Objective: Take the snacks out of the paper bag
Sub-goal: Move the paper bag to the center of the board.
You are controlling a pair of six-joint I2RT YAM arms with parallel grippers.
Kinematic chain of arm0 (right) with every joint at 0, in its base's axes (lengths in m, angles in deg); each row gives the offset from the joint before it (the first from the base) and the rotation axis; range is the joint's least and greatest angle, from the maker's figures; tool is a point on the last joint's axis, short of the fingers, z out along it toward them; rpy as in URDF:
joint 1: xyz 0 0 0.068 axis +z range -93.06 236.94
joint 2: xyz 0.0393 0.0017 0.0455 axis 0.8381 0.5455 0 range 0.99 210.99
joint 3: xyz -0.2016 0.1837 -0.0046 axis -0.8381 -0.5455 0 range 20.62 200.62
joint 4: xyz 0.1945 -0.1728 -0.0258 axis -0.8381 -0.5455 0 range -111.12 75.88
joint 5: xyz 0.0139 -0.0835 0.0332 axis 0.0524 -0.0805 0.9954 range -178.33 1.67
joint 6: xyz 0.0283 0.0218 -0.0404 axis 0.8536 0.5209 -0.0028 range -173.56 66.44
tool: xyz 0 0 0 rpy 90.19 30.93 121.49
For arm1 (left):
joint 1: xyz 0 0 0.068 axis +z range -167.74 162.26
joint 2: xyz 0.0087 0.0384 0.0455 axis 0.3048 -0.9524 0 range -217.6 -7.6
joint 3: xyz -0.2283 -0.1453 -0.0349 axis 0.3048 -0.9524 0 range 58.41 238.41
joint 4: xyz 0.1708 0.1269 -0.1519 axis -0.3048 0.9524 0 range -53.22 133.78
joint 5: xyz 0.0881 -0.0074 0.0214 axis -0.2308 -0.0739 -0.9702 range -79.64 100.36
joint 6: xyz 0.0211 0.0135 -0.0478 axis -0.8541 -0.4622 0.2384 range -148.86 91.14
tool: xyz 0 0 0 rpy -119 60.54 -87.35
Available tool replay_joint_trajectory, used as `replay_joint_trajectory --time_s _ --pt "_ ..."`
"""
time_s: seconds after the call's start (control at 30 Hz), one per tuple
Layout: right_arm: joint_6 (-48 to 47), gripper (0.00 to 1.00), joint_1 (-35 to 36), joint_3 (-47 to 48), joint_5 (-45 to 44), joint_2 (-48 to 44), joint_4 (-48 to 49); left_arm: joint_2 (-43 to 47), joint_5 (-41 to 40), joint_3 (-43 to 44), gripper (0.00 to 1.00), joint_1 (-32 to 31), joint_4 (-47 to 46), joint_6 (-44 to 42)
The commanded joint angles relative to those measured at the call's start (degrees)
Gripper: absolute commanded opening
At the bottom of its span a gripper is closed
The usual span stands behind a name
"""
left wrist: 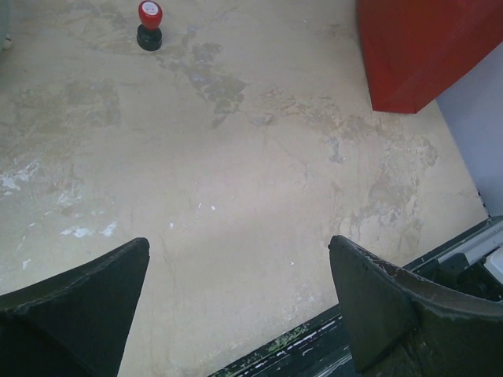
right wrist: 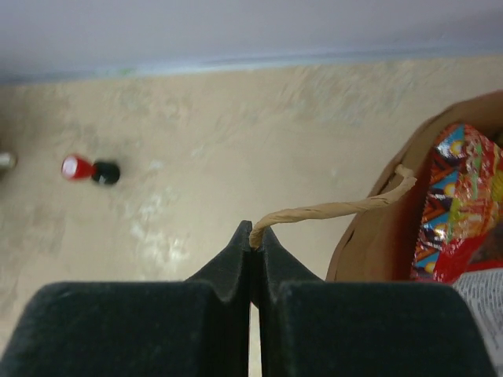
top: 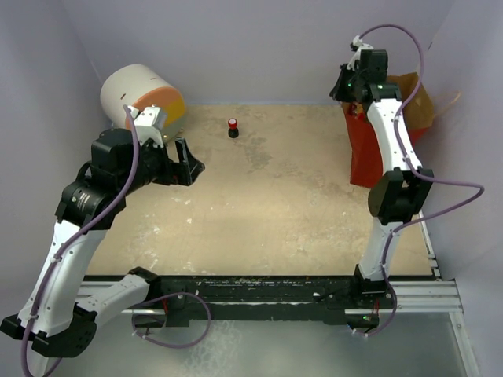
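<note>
Far left, the white cylinder [top: 140,96] sits in the back corner, with the left arm passing just in front of it. The left gripper [top: 187,166] hangs over the tabletop [top: 275,212], fingers spread wide. Next along, the little red-and-black knob [top: 233,127] stands near the back wall. From there a broad stretch of tabletop runs to the paper bag [top: 365,153], upright at the right edge, close to the side wall. At its mouth, the right gripper [right wrist: 255,232] has its fingers pressed together, pinching the twine handle [right wrist: 330,209]. The red chip bag [right wrist: 464,196] is inside the bag.
</note>
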Motion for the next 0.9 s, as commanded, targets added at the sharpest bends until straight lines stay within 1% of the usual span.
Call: replay_joint_trajectory --time_s 0.0,0.1,0.23,0.33,0.4,0.5,0.6,0.8,0.87 --pt "-2.2 0.0 7.9 -6.4 5.9 -11.0 -4.3 -0.9 0.7 3.0 0.99 -0.2 -0.8 2.7" --pt "-2.2 0.0 13.2 -14.5 4.6 -17.9 -4.9 -1.6 2.2 3.3 0.99 -0.2 -0.5 4.5" --pt "2.0 0.0 20.8 -23.2 5.5 -24.3 -4.6 -2.1 4.5 3.0 0.99 -0.2 -0.3 7.4" --pt "6.3 0.0 27.6 -26.0 6.5 -26.8 -3.7 -1.6 4.6 2.3 0.99 -0.1 -0.2 9.2" --pt "10.1 0.0 31.6 -27.0 7.4 -27.9 -0.9 -0.9 3.7 1.8 0.99 -0.2 -0.1 10.2" --pt "15.1 0.0 36.6 -26.3 8.2 -27.6 3.5 0.2 2.3 1.4 0.99 -0.2 0.4 12.0" --pt "18.4 0.0 40.6 -23.5 9.6 -24.9 7.3 1.5 1.2 1.5 0.99 -0.2 1.1 13.7" --pt "20.9 0.0 45.9 -10.6 12.1 -13.7 10.2 5.2 -3.7 1.8 0.99 -0.2 3.9 16.4" --pt "21.4 0.0 46.6 -8.9 11.9 -11.7 10.6 5.6 -4.5 2.4 0.99 -0.2 4.9 17.0"
